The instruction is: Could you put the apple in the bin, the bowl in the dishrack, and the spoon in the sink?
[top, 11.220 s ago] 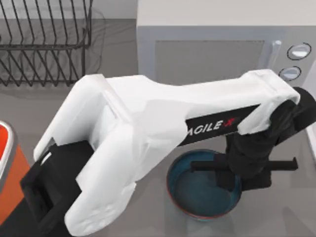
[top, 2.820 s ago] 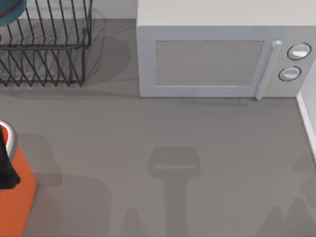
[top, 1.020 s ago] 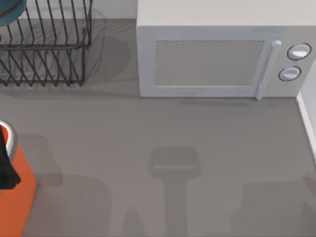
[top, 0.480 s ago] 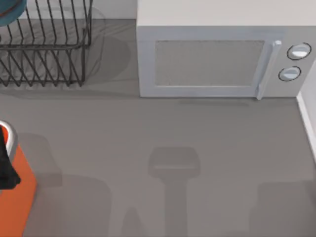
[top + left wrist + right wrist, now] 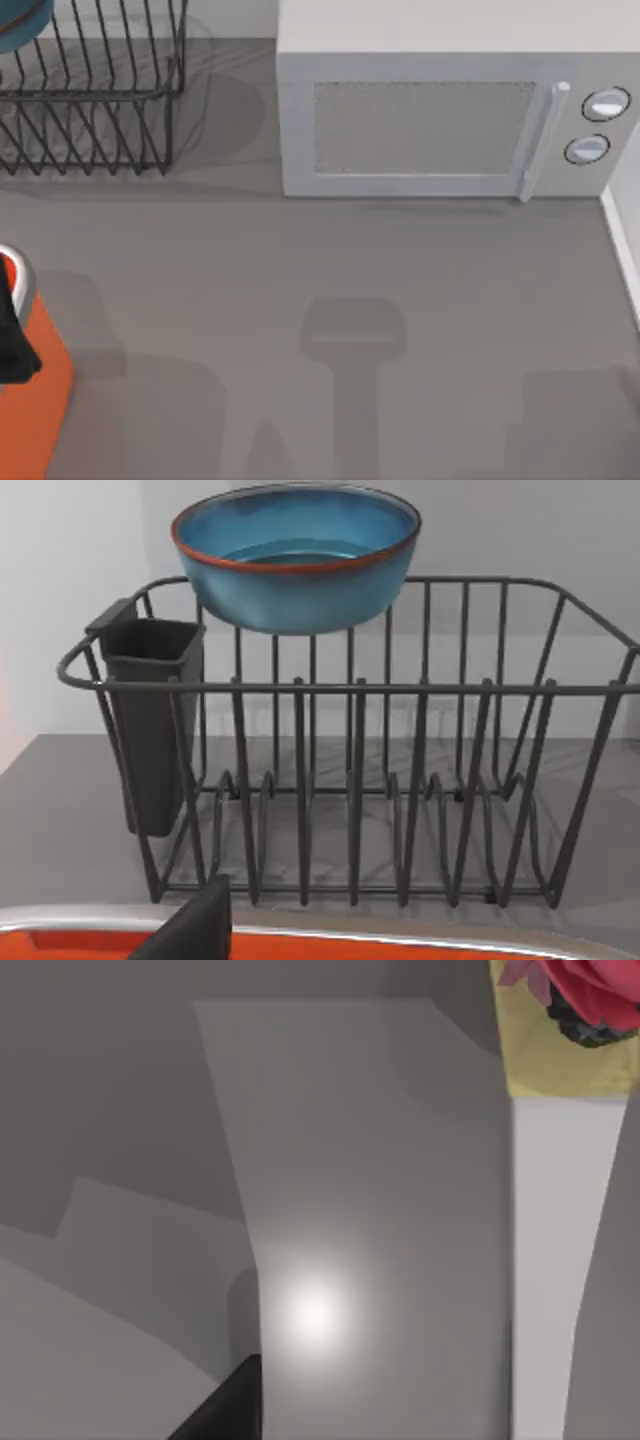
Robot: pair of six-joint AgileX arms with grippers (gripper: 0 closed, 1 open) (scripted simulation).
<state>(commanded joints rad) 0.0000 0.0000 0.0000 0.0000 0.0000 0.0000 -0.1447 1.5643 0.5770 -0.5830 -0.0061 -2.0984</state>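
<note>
Left gripper [image 5: 12,335] at nine o'clock over the bin [image 5: 40,400], finger state impossible to tell; bowl [image 5: 295,555] perched atop the dishrack [image 5: 350,780] at eleven o'clock, probably done; next, likely locating the spoon for the sink.

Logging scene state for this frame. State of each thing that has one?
bowl: upright, resting on the dishrack's top wires
dishrack: upright, prong rows bare
utensil cup: hung on the dishrack's end, contents hidden
bin: upright, at the table's left edge, open top
microwave: door shut
</note>
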